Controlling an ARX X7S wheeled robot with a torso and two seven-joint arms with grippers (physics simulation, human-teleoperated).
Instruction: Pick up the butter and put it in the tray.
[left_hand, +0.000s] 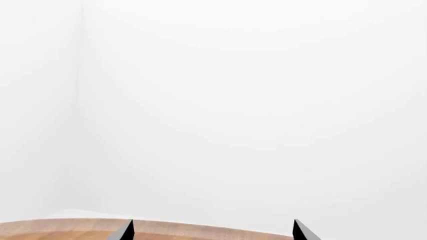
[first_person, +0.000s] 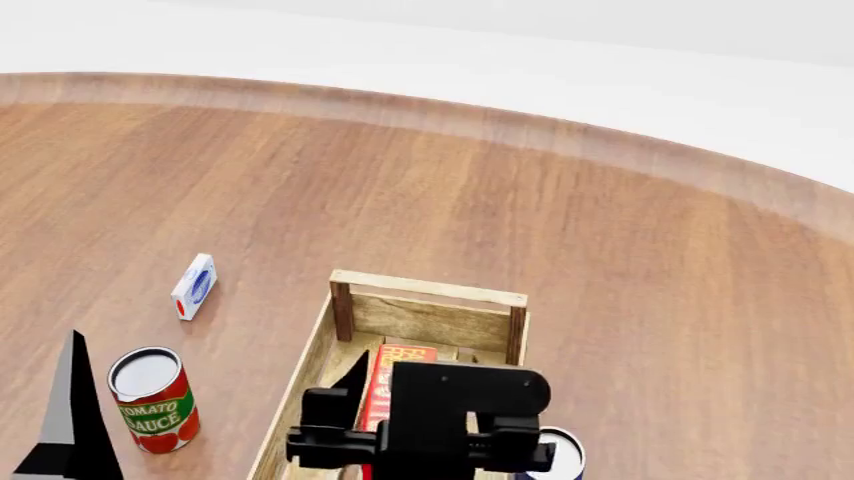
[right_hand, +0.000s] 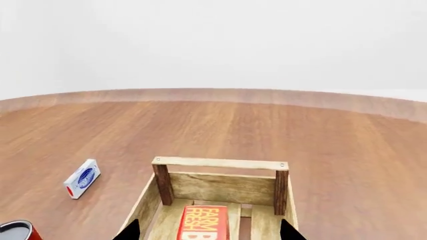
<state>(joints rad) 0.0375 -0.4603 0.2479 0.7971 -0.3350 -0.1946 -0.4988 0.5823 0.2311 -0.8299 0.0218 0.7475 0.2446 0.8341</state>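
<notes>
A: In the left wrist view you are seeing mostly blank white wall. Your left gripper (left_hand: 212, 231) is showing only two dark fingertips, set well apart with nothing between them, and a curved strip of the table (left_hand: 60, 231) edge beneath. It is idling because this job is not needing it.

B: And the head view?

A: There your right gripper (first_person: 420, 425) is hanging over the near part of the tray (first_person: 427, 290), at about six o'clock in the picture. The butter (first_person: 394, 375) is lying flat on the tray floor, partly hidden behind the black gripper body. At ten o'clock from the tray the small white-and-blue box (first_person: 195, 286) is lying on the table, and at nine o'clock the tomato sauce can (first_person: 154, 398) is standing upright. Another can (first_person: 561, 452) is peeking out just beside the tray's right wall.

B: Are you gripping the carton?

A: The right wrist view is answering that. Both fingertips are sitting wide apart, either side of the butter and clear of it, so you are holding nothing. The carton seems to be resting on the slats, though its near end is cut off, so I am hedging there. I judge the placing done; the wide fingers are leaving you room to lift straight out.
</notes>
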